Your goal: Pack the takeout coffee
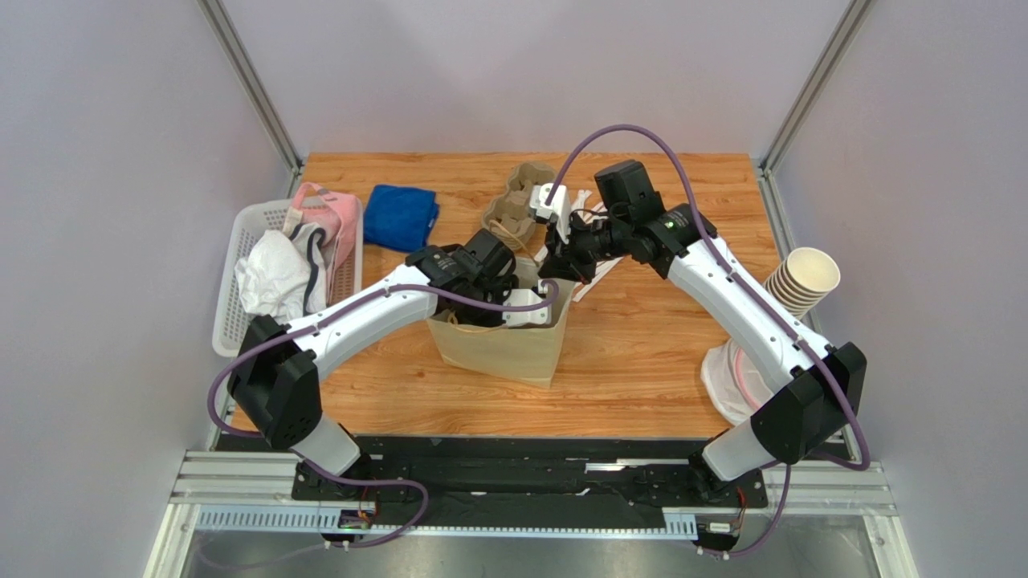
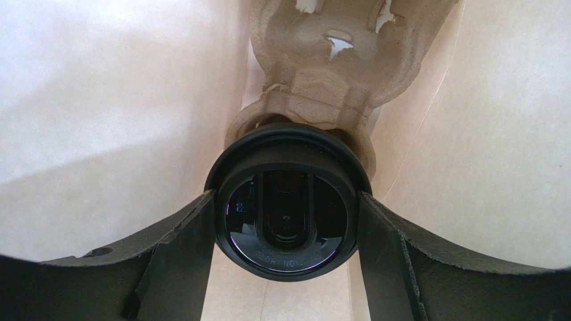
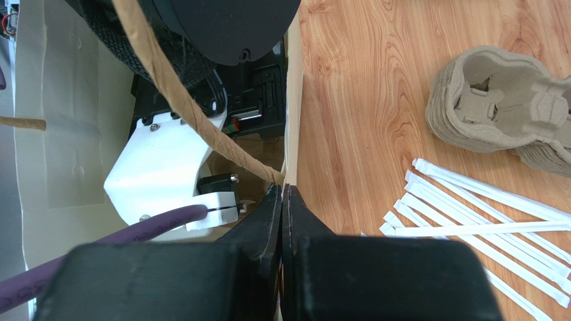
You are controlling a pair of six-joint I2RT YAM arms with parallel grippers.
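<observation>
Left wrist view: inside the paper bag (image 2: 100, 100), the left gripper (image 2: 285, 198) is opening around the takeout coffee's lid; the right gripper (image 3: 283, 194) pinches the bag's rim.

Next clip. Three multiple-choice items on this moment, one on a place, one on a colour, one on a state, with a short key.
1. Where is the takeout coffee?
A) in the white basket
B) in the paper bag, seated in a pulp cup carrier
C) beside the straws

2. What colour is its lid?
A) white
B) black
C) red

3. How is the right gripper?
A) open over the straws
B) shut on a straw
C) shut on the paper bag's rim

Key: 1 B, bag walls surround it in the left wrist view; 2 B, the lid is glossy black; 3 C, its fingers pinch the paper edge.
</observation>
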